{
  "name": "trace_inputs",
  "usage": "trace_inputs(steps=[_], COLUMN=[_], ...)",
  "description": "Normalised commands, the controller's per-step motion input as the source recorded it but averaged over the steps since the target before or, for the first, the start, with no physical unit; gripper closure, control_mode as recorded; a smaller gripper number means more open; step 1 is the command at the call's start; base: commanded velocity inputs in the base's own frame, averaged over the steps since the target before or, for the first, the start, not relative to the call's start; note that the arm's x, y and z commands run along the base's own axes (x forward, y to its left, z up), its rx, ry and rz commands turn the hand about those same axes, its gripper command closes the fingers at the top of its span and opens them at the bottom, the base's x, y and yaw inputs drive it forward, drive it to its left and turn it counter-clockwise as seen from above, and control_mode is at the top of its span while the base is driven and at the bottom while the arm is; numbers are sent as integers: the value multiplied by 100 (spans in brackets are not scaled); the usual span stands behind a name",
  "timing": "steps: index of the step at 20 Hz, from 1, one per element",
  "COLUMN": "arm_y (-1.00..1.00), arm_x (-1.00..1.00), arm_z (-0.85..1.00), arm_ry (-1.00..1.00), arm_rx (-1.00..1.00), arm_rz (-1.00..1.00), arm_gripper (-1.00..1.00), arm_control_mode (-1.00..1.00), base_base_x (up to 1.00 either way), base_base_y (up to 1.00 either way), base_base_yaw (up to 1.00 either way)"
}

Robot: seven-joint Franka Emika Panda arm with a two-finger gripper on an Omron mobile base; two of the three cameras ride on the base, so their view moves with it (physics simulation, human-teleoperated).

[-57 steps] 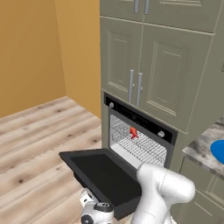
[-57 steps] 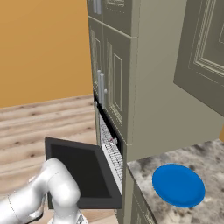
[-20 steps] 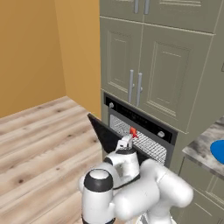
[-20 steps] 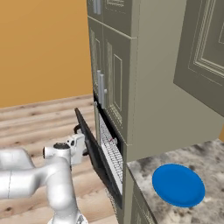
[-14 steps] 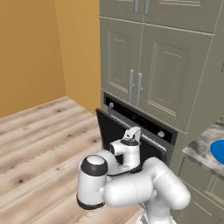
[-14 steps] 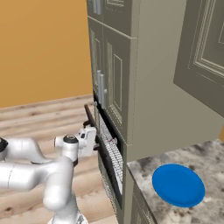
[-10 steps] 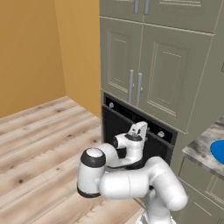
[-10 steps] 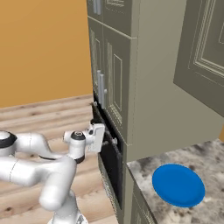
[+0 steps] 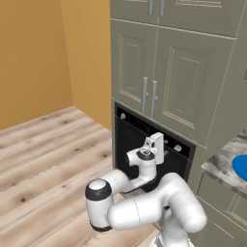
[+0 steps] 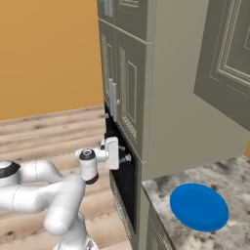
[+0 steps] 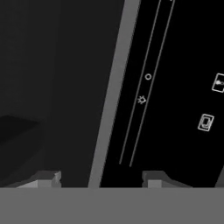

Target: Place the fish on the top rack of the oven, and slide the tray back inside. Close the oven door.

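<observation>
A wooden floor [image 9: 43, 159] and an orange wall [image 9: 34, 53] fill the left of the scene in the left base view. Further right, the oven door [image 9: 132, 144] stands upright and shut against the black-fronted oven [image 9: 185, 161], set in a column of olive-grey cabinets [image 9: 183, 82] with bar handles [image 9: 148, 97]. The white arm reaches across to the door's upper edge, its gripper [image 9: 160, 144] pressed close to the control strip [image 9: 178, 147] with its small silver knobs. In the hand view both dark fingertips [image 11: 154, 178] stand apart with nothing between them, the pincer partly open and holding nothing, facing the black panel and its white symbols. The fish and the top rack are hidden behind the closed door. At far right, in the right base view, a round blue plate [image 10: 199, 206] lies on the speckled counter [image 10: 166, 193].
</observation>
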Motion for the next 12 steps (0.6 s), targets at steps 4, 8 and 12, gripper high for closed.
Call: trace_inputs(steps=[4,8,12], arm_y=[-100,-100,-100], arm_x=[43,44,45], arm_z=[0,-8,-11], arm_ry=[-14,-18,-20], arm_rx=[0,0,1], arm_rz=[-27,-27,-25], arm_gripper=[-100,-100,-100], arm_control_mode=[-100,-100,-100], base_base_x=[0,0,0], base_base_y=[0,0,0], base_base_yaw=[0,0,0])
